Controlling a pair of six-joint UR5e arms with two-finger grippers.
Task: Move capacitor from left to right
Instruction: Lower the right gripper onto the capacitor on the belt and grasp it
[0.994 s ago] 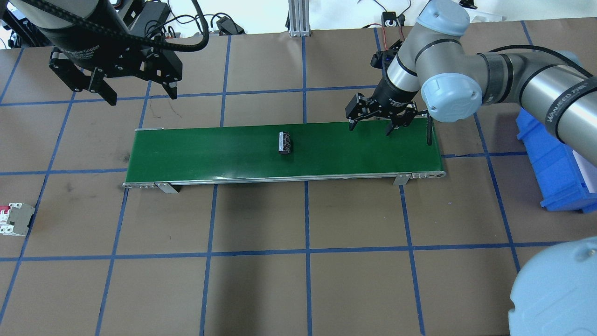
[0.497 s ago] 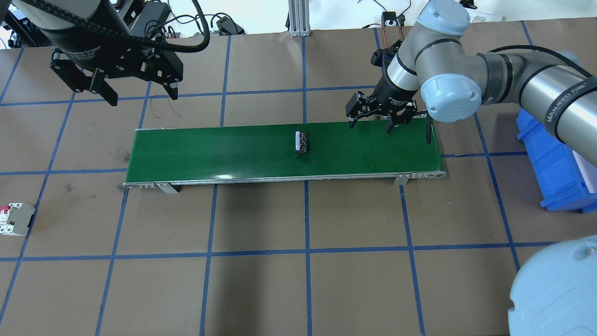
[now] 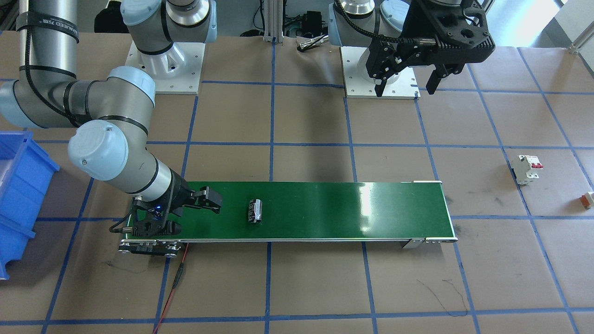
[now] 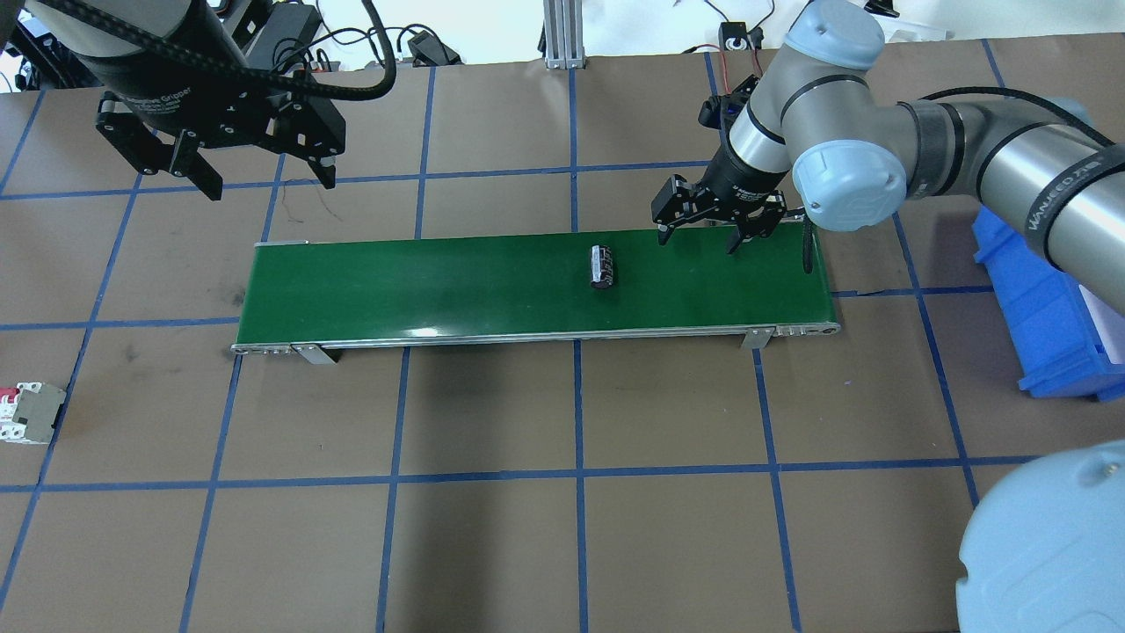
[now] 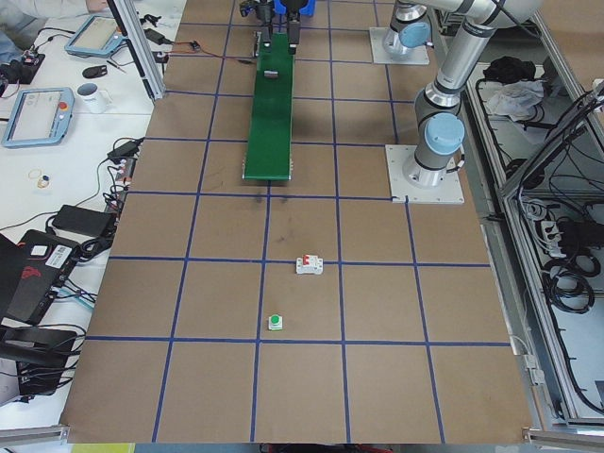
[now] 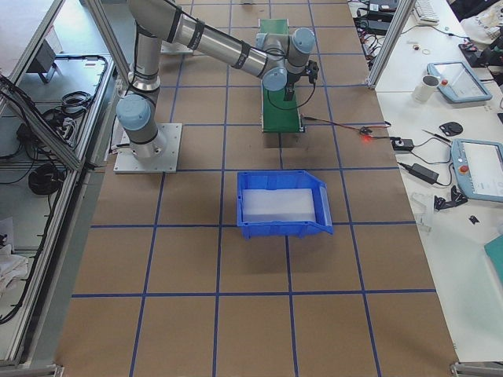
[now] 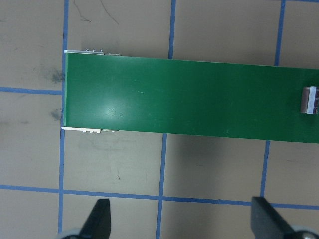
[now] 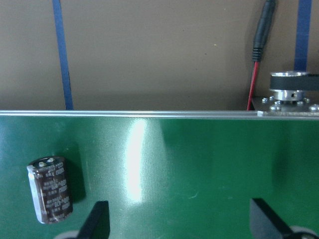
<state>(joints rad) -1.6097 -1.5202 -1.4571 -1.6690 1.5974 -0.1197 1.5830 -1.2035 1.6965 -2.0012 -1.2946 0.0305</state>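
Since the task runs from the robot's left to its right, the overhead view is read the same way. At the far left edge a white circuit breaker lies on the brown table, well apart from everything else. The left gripper hangs above the table near the left part of the green belt. Its fingers are spread wide with nothing between them. The capacitor lies on its side on the belt, a little right of the belt's middle and touched by neither arm. Further right, the right gripper sits low over the belt near its right end. Its fingers are also parted and empty. In the right wrist view the capacitor is just outside the gap, beside one finger, with its length running across the belt. Past the belt's end stands a blue bin.

The left arm's part looks finished, and the step in hand is the pickup by the right arm. For that, the capacitor must come between the parted fingers, whether the gripper shifts towards it or the belt brings it along. The fingers should then close across its round body. The carry would then go rightward, probably to the bin.
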